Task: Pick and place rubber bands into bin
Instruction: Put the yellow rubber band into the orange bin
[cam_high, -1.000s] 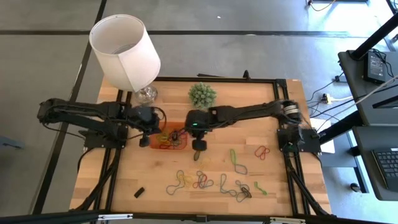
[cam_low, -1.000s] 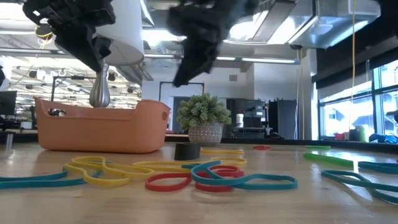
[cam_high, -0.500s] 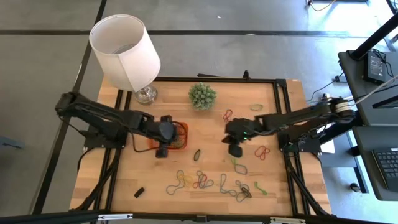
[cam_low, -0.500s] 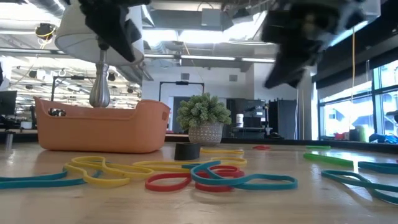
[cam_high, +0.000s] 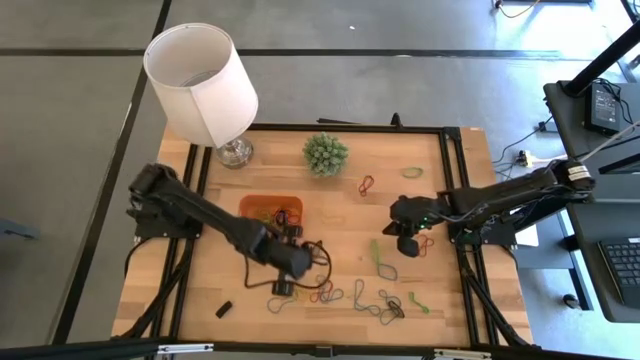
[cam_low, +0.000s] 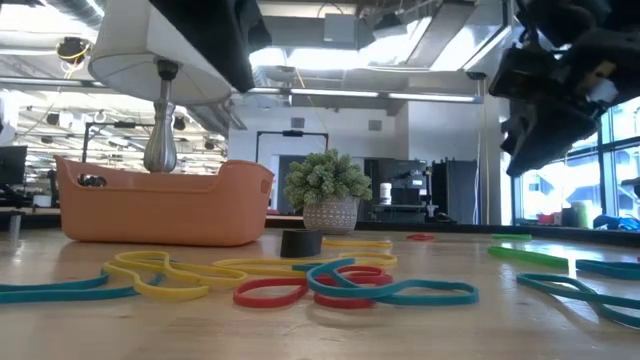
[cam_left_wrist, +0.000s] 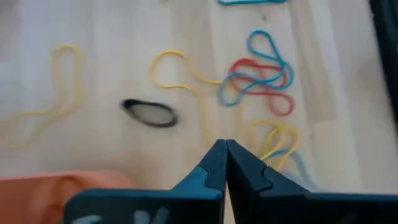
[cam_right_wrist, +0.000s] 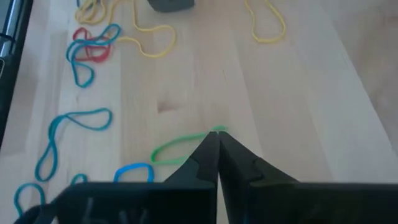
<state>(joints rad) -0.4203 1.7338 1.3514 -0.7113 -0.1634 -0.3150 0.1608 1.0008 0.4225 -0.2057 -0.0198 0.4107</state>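
High view: left gripper (cam_high: 284, 288) hangs over the near-centre of the table (cam_high: 340, 215), above the tangle of rubber bands (cam_high: 330, 292) strewn along the near edge. Its fingers are pressed together, tips meeting, with nothing between them. The left wrist view confirms this: the closed fingertips (cam_left_wrist: 225, 151) point down at bare wood, a black band (cam_left_wrist: 150, 114) and a yellow band (cam_left_wrist: 180, 71) lying just beyond them, a red-and-blue cluster (cam_left_wrist: 261, 78) to one side.

Right gripper (cam_high: 407, 243) sits over the right half of the table, fingers likewise closed and empty. In its wrist view the tips reach the end of a green band (cam_right_wrist: 180, 146) lying flat on the wood; contact cannot be confirmed.

The bin (cam_high: 270, 210) stands left of centre, near the left arm and well apart from the right gripper, with several bands inside. A red band (cam_high: 422, 243) lies just beside the right gripper. A white lamp (cam_high: 203, 82) and a small potted plant (cam_high: 325, 154) stand along the far edge.
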